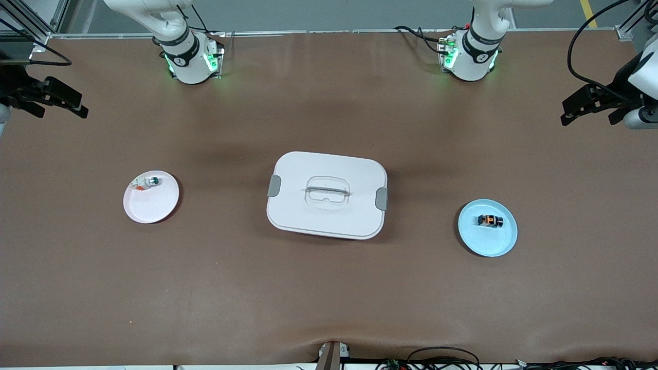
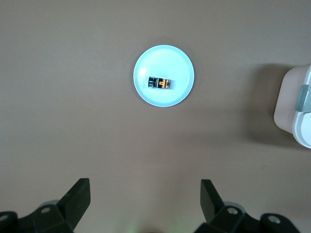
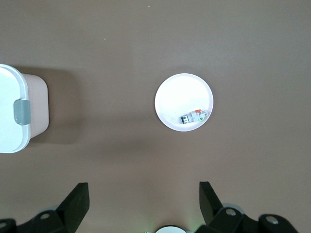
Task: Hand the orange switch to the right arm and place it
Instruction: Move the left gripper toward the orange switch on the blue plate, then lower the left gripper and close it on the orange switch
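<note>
The orange switch, a tiny black box with an orange face, lies on a light blue plate toward the left arm's end of the table. The left wrist view shows the switch lying on that plate. My left gripper hangs open and empty over the table's edge at its own end, well apart from the plate; its fingers spread wide. My right gripper waits open and empty over its own end of the table, its fingers equally wide.
A white lidded box with grey latches sits mid-table, between the two plates. A pale plate toward the right arm's end holds a small white piece with teal and red bits. Cables lie along the table's edge nearest the front camera.
</note>
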`<state>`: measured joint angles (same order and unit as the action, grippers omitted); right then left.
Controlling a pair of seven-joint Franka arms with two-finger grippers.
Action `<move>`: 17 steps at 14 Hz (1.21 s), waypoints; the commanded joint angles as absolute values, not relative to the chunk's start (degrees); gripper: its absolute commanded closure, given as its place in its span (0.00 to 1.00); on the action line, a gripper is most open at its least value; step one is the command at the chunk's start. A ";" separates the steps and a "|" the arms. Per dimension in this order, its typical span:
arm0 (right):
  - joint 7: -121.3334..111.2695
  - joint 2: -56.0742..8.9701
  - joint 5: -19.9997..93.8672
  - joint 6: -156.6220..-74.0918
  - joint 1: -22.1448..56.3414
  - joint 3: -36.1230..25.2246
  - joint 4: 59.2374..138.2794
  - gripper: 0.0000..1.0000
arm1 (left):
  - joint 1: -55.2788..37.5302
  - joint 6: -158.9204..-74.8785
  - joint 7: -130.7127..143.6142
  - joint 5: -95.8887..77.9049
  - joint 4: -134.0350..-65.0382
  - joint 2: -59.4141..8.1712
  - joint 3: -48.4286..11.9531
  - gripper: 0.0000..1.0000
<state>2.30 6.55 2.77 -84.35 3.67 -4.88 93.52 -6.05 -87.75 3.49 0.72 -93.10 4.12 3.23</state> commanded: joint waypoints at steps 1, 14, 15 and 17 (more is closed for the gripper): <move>1.58 6.59 3.16 -83.94 3.52 -5.19 92.99 0.00 | -6.06 -87.18 2.02 0.44 -92.29 0.36 3.52 0.00; 1.58 6.59 3.16 -83.76 3.52 -5.19 93.08 0.00 | -2.81 -118.54 -9.58 0.88 -111.18 -9.82 3.43 0.00; 1.58 6.59 3.16 -83.67 3.52 -5.19 93.08 0.00 | -2.90 -120.74 -10.19 0.88 -111.18 -11.84 3.25 0.00; 1.58 6.59 3.16 -83.67 3.52 -5.19 93.08 0.00 | -3.08 -124.08 -11.07 0.88 -111.18 -15.19 3.08 0.00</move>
<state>2.23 6.55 2.77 -84.28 3.67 -5.06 93.53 -2.92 -121.34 -9.52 0.74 -111.76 -12.21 3.27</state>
